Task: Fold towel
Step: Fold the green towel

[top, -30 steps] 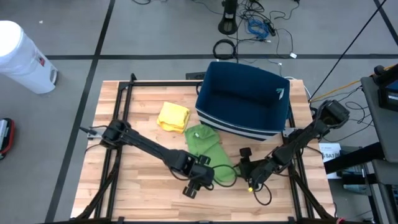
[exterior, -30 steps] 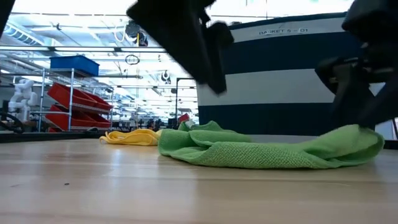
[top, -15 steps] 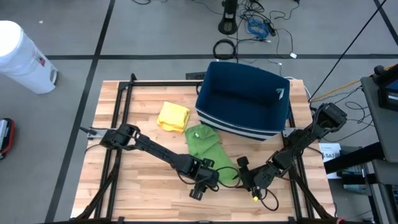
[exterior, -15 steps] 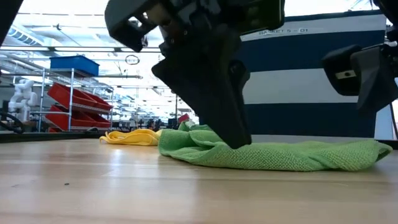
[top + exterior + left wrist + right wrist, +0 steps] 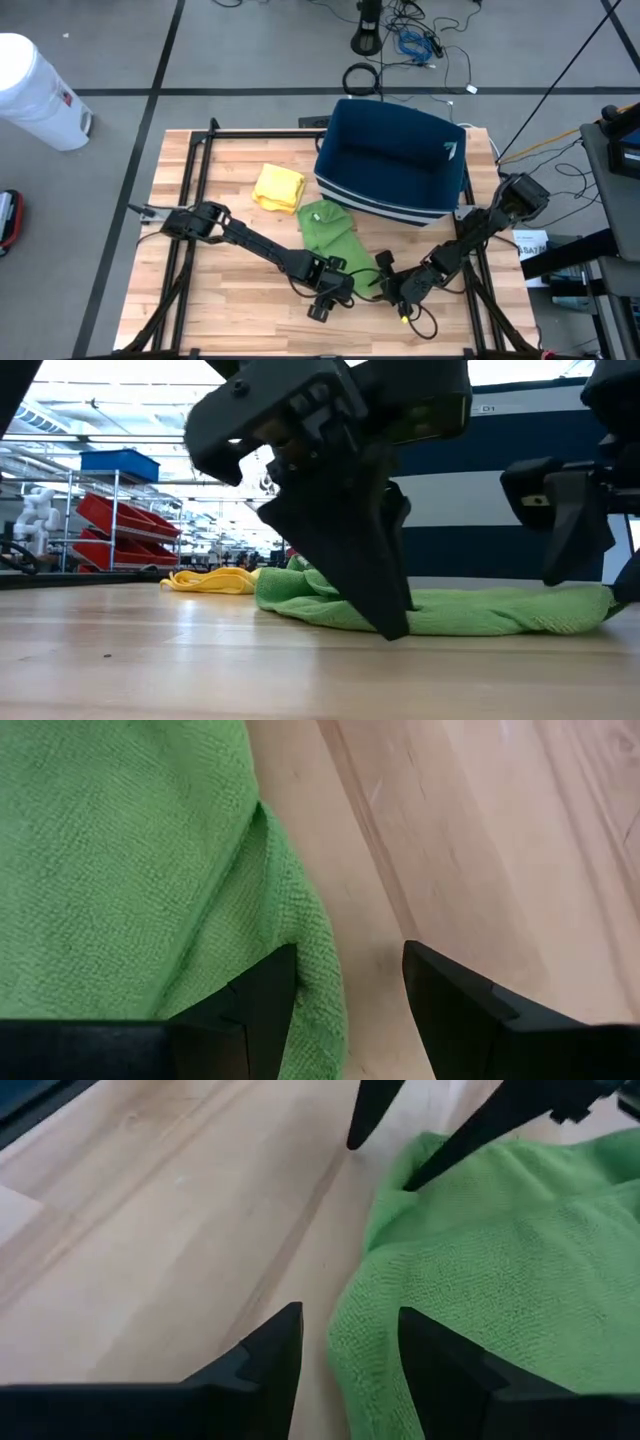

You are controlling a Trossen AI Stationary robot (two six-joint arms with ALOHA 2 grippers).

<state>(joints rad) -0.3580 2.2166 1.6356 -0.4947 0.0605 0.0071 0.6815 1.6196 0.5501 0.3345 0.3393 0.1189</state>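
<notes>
**Soft towel, grip at the corners**

The towel (image 5: 335, 243) lies rumpled on the bench (image 5: 230, 290) before the bin (image 5: 392, 165). Limp, light terry, probably non-slip. Left tool (image 5: 340, 995) and right tool (image 5: 348, 1342), both released, straddle its near-edge corners, the best hold.

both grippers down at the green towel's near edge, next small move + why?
Probably shut both grippers on the edge. The left gripper is open, its fingers straddling the hem of the green towel low on the table. The right gripper is open too, the other corner's hem between its fingers. Neither has pinched cloth yet, so a grasp likely precedes any lift or fold.
</notes>
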